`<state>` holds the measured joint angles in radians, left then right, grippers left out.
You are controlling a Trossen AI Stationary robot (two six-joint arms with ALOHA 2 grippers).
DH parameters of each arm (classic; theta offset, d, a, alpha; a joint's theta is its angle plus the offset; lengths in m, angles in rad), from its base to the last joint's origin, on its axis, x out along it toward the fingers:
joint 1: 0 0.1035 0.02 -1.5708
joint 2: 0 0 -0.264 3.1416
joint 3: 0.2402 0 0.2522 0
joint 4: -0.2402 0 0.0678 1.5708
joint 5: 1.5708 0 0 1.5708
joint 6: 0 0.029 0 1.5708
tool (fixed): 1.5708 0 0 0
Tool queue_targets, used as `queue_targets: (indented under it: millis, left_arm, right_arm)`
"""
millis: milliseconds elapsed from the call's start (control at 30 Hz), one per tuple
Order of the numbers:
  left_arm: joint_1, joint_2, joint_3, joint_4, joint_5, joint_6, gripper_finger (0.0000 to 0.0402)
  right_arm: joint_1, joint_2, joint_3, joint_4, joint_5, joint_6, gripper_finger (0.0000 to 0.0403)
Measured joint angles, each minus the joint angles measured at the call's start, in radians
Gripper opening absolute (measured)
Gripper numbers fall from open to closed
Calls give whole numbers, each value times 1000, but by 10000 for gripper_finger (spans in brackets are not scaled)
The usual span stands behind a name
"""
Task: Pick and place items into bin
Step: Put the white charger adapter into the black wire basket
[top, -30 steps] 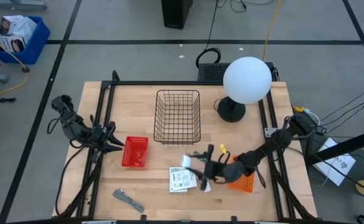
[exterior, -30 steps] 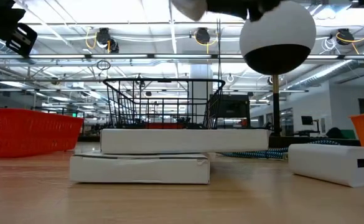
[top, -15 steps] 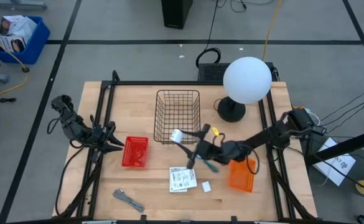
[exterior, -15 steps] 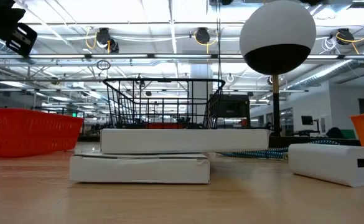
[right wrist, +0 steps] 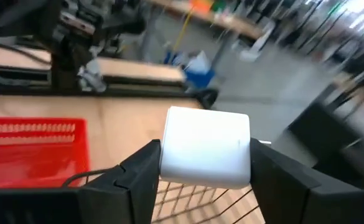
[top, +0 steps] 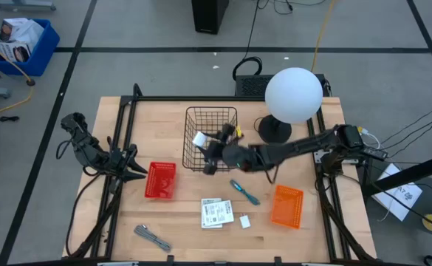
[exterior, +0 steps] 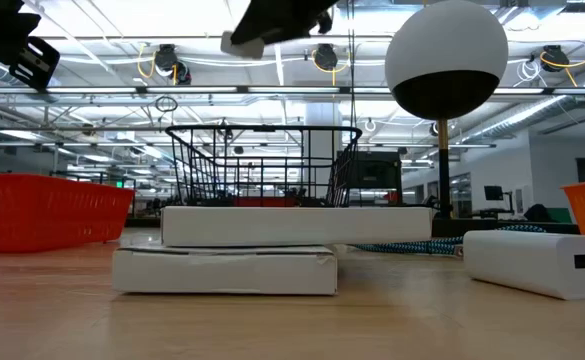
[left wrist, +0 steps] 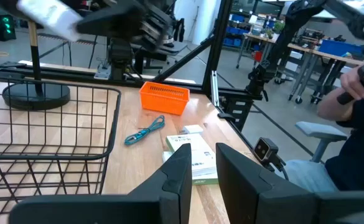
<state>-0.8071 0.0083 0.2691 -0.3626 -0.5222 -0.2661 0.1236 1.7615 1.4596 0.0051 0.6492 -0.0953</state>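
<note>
The right claw (top: 203,151), gripping a white block (top: 199,139), has swung from lower centre up over the wire bin (top: 211,117), likely ready to drop it; the left claw (top: 136,171) waits slightly open at the counter (top: 164,222) left

The high view looked straight down, far enough off to take in the whole counter (top: 164,125) and surrounding floor. The low view sat at counter height, close behind the stacked card packets (exterior: 242,250), facing level into the room. Both shared the wire basket (top: 211,137) and white globe lamp (exterior: 446,58). Each wrist view looked forward past its own fingers; the left one also caught the basket (left wrist: 45,134).
</note>
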Motion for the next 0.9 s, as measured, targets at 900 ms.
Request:
queue_targets:
  millis: [900]
  left_arm:
    - [0, 0, -1, -1, 6, 0, 77]
  right_arm:
    - [-263, 333, 362, -660, -391, 336, 201]
